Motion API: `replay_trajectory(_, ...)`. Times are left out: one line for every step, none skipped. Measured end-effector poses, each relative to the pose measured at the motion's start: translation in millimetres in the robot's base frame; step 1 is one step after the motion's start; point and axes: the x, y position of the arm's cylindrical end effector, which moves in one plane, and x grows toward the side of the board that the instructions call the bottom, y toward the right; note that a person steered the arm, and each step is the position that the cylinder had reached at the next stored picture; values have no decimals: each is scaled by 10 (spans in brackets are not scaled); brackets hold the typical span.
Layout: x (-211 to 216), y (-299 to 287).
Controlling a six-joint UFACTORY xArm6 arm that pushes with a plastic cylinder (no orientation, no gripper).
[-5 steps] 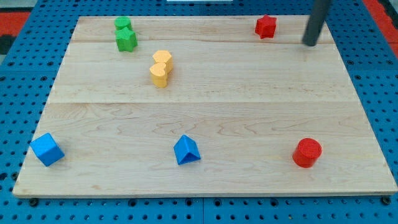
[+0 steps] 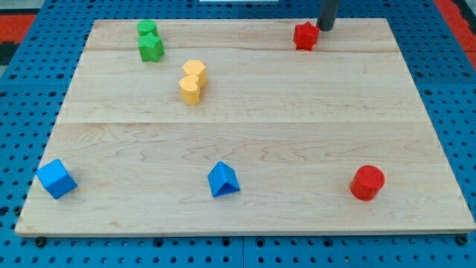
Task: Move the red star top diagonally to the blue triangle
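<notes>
red star [image 2: 305, 36] just left of my tip [image 2: 326, 28] — touching

Only the lower part of the rod shows: dark, straight, coming in from the view's top edge, right of centre, close to upright with barely any lean. Everything above it is cropped out of frame, so the arm's pose can't be read. My tip [image 2: 326, 28] is at the far end of the counter [image 2: 245, 126], near its top edge. It sits just to the upper right of the red star [image 2: 304, 36], right beside it; actual contact can't be confirmed.
</notes>
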Motion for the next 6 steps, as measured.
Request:
replay_trajectory(206, -273)
replay_trajectory(668, -523)
replay_trajectory(744, -568)
replay_trajectory(639, -579)
replay_trajectory(583, -787)
replay_trajectory(701, -974)
